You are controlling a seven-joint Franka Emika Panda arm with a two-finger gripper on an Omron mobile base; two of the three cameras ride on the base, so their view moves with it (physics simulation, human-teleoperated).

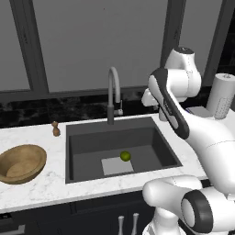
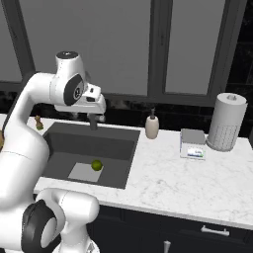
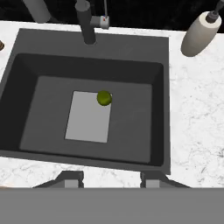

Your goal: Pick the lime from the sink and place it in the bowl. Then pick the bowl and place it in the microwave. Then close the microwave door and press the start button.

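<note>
The lime (image 3: 104, 98) is a small, round, yellow-green fruit lying in the sink (image 3: 43, 109), on the far right corner of the pale mat (image 3: 87, 118) at the bottom of the dark basin. The gripper (image 3: 111, 178) hangs high above the near rim of the sink, its two finger tips parted with nothing between them, well clear of the fruit.

The left base view takes in the wooden bowl (image 1: 21, 164) on the marble counter (image 1: 50, 183) to the left of the sink, plus a small brown figure (image 1: 55, 129) by the far left corner and the curved faucet (image 1: 113, 94). The right base view instead shows the soap dispenser (image 2: 152, 126), a small grey box (image 2: 192, 144) and the paper towel roll (image 2: 227, 121) to the right.
</note>
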